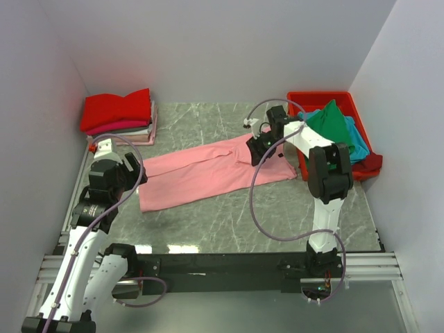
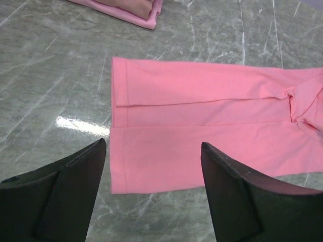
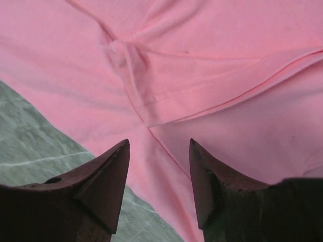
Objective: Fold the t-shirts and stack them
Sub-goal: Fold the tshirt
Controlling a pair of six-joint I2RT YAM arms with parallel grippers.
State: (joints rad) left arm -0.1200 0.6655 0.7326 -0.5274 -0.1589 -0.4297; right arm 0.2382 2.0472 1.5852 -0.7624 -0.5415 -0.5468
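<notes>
A light pink t-shirt lies flat and folded lengthwise across the middle of the table. My left gripper is open just off its left hem; the wrist view shows the hem between and beyond my fingers. My right gripper is open low over the shirt's right end, above bunched folds and a seam. A stack of folded shirts, red on top, sits at the back left. Green and teal-blue shirts lie in the bin.
A red plastic bin stands at the back right beside the right arm. White walls close in the table on three sides. The folded stack's edge shows in the left wrist view.
</notes>
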